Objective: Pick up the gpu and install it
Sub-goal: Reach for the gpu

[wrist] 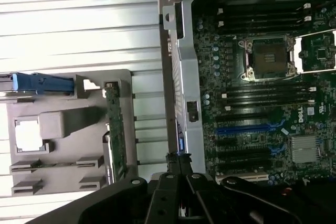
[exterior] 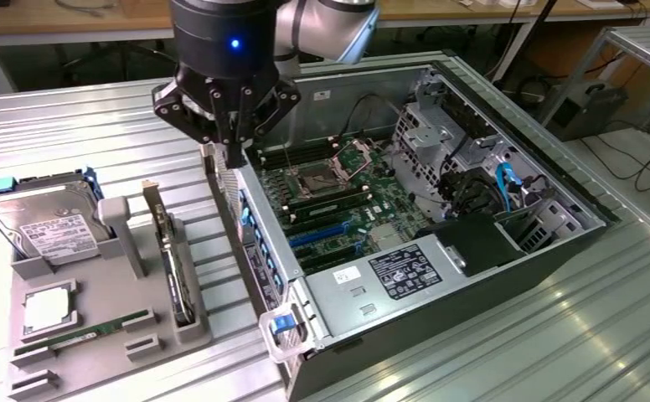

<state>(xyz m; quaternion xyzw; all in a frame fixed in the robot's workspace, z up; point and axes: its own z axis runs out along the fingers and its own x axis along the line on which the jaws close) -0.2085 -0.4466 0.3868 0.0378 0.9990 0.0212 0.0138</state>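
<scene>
Gripper: your gripper (exterior: 231, 161) (wrist: 178, 160) is pinched closed, fingertips together with nothing between them, over the rear wall of the open computer case (exterior: 471, 335).
GPU spot: the gpu (exterior: 174, 268) (wrist: 115, 129) stands on edge in the grey tray (exterior: 101, 364), apart from the gripper, toward the exterior view's left.
GPU axis: its long axis runs parallel to that wall, silver bracket at the far end.
View difference: the wrist view gives you its green board edge, the exterior view its bracket.

Arm (exterior: 327, 25) is showing a silver-grey rounded joint, a glossy black wrist cylinder glowing with one blue light (exterior: 234, 43), and a black gripper (exterior: 228, 157) with bolted linkage bars.
</scene>
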